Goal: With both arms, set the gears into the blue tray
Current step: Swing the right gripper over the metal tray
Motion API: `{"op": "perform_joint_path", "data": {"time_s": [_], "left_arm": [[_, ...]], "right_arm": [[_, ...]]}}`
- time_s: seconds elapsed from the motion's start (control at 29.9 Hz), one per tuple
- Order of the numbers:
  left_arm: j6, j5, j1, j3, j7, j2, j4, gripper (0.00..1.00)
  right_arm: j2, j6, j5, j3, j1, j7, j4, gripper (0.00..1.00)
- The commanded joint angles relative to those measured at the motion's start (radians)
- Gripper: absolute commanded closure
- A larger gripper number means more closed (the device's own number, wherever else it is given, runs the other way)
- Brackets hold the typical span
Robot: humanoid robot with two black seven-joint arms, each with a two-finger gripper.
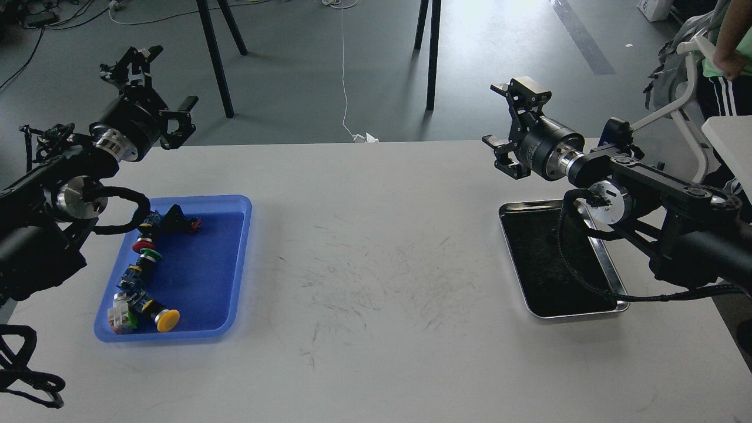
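Note:
The blue tray (232,235) lies on the left of the white table and holds several colourful push-button switches (144,264). One gear (552,235) is a faint small dark round shape on the dark inside of the steel tray (611,276) at the right, right beside my right arm's cable. My left gripper (160,82) hangs open and empty above the table's far left edge, well behind the blue tray. My right gripper (504,122) is open and empty too. It hovers above the table just beyond the steel tray's far left corner.
Black stand legs (214,53) and a white cable (343,70) are on the floor behind the table. A person (725,41) and a chair stand at the far right. The scuffed table middle (376,276) lies between the two trays.

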Motion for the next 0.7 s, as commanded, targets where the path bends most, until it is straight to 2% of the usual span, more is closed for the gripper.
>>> {"op": "perform_joint_path", "data": {"time_s": [0.0,0.17,0.37,0.5,0.57,0.67], "left_arm": [[0.0,-0.001,0.0,-0.002,0.0,-0.001,0.0,0.02],[0.0,-0.001,0.0,-0.016,0.0,-0.003,0.0,0.02],[0.0,-0.001,0.0,-0.016,0.0,-0.003,0.0,0.02],[0.0,-0.001,0.0,-0.016,0.0,-0.001,0.0,0.02],[0.0,-0.001,0.0,-0.016,0.0,-0.001,0.0,0.02],[0.0,-0.001,0.0,-0.016,0.0,-0.003,0.0,0.02]], "right_arm": [[-0.057,-0.042,-0.008,-0.176,0.097,-0.001,0.042,0.02],[-0.162,-0.099,-0.077,-0.323,0.205,-0.001,0.183,0.02],[-0.271,-0.114,-0.348,-0.448,0.28,-0.009,0.318,0.03],[-0.344,-0.1,-0.512,-0.529,0.326,0.011,0.408,0.03],[-0.36,-0.099,-0.569,-0.633,0.38,0.048,0.438,0.03],[-0.363,-0.099,-0.65,-0.78,0.472,0.135,0.453,0.02]]}}
